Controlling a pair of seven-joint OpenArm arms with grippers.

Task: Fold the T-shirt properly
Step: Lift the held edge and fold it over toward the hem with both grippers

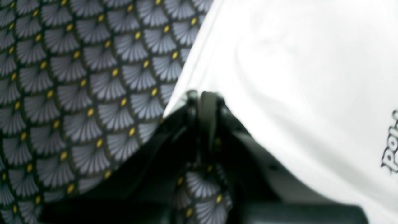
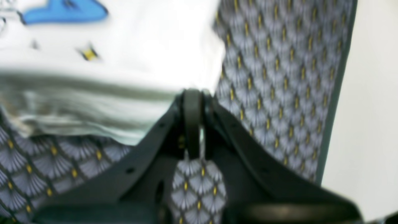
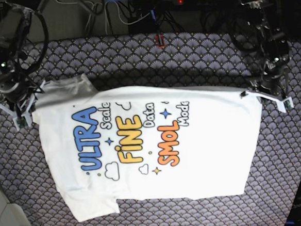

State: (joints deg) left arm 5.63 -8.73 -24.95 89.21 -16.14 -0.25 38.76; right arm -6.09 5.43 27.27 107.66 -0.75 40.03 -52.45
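T-shirt [image 3: 194, 151]: limp, light cotton (print up); left gripper [image 3: 248, 93], right gripper [image 3: 32, 103] pinch corners at three, nine o'clock.

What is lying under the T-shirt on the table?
Around the T-shirt a dark cloth with a grey fan pattern and yellow dots shows on every side, so it seems to continue underneath. The shirt hides that part, and anything else beneath cannot be seen.

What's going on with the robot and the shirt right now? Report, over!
Left gripper and right gripper both shut on the T-shirt, one at each end of its top edge. Shirt print-up on the patterned cloth. Nothing in the way.
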